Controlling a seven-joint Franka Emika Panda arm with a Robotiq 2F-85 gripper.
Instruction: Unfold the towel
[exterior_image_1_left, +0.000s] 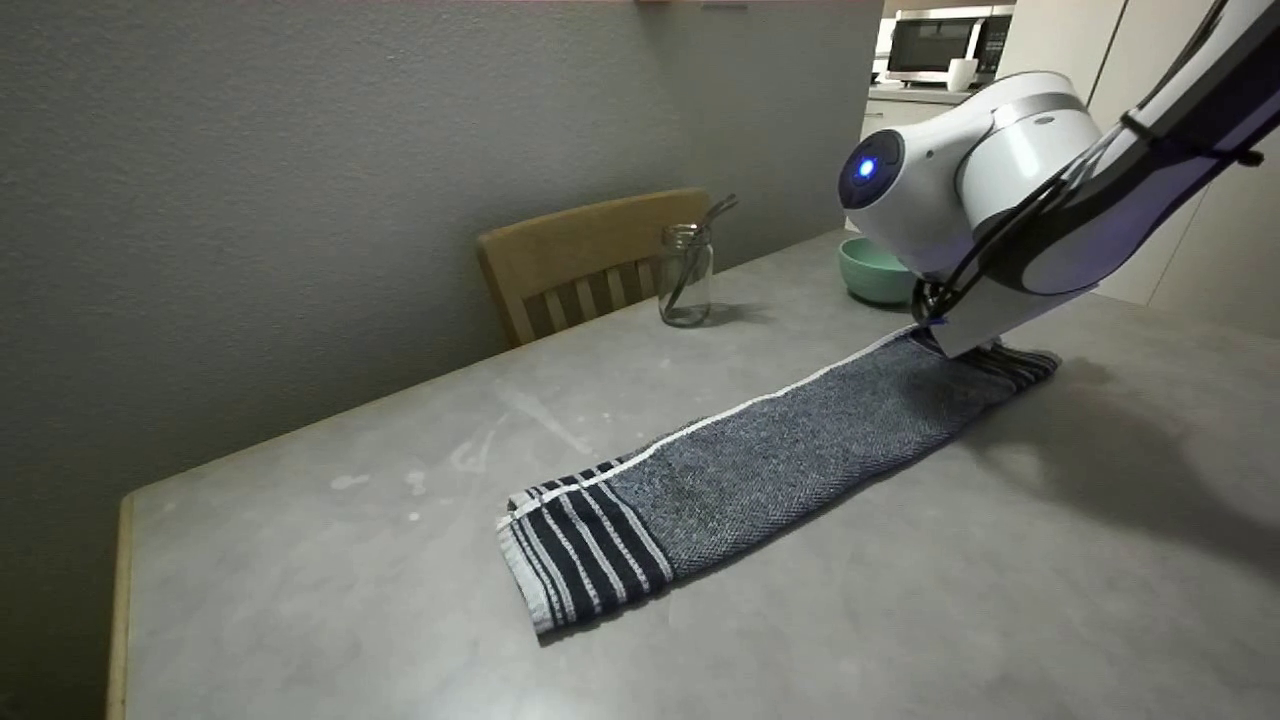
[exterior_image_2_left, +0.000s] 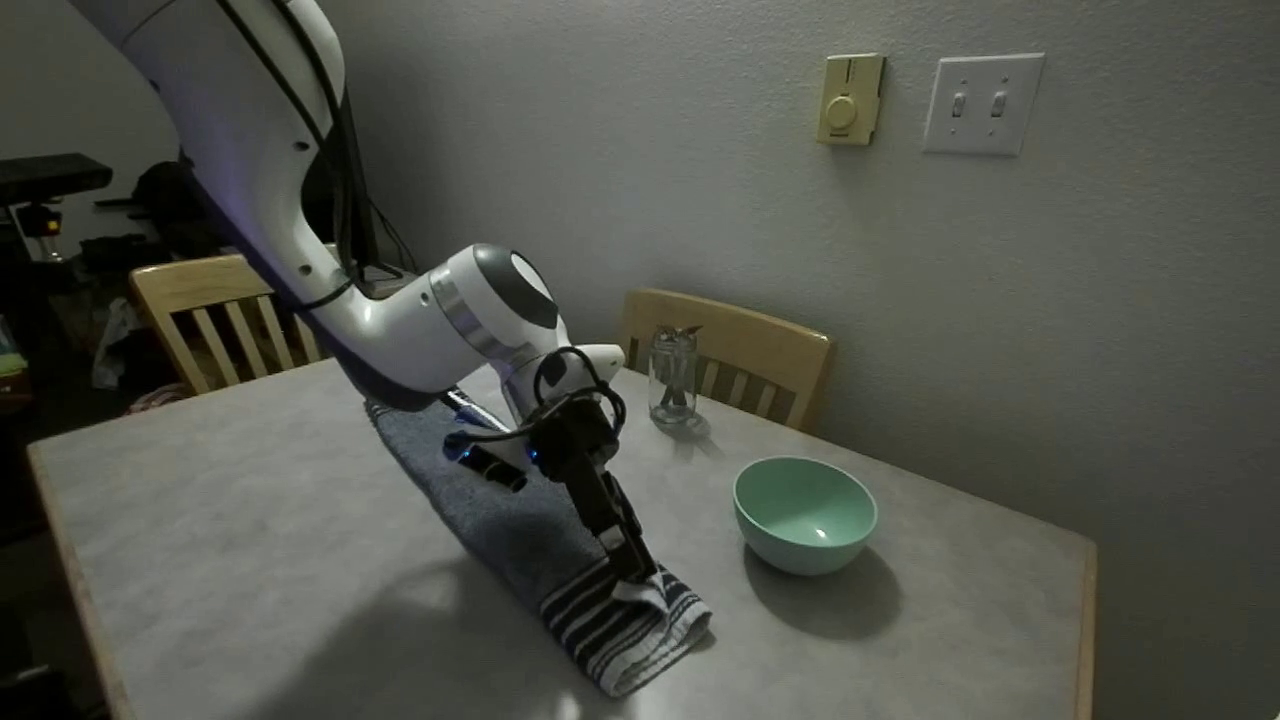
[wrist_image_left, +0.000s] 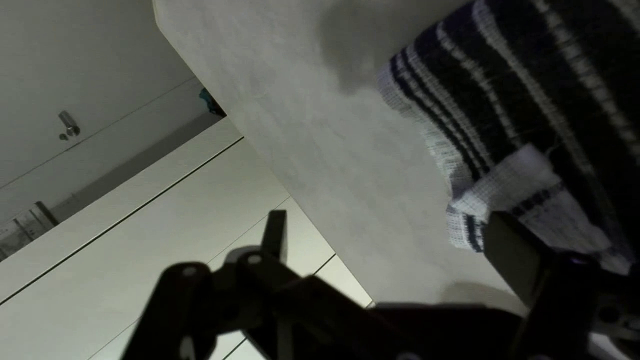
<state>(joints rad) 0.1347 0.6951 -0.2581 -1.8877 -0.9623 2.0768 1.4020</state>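
Gripper (wrist_image_left: 387, 225) spread wide, nothing clamped; I've got one finger (wrist_image_left: 510, 255) at turned-up corner of towel (exterior_image_1_left: 785, 455), hooked under or just against flap, can't tell which. Guess: wide so that finger alone can work in b/w layers. Towel lies on table (exterior_image_1_left: 320, 590), folded lengthwise, striped both ends, white edging along long side nearer wall (exterior_image_1_left: 350, 200). Prob flips open away from wall, then. Jar (exterior_image_1_left: 702, 292) + bowl (exterior_image_2_left: 805, 517) stand wall side, apart from towel, likely outta way of that flip, imo.
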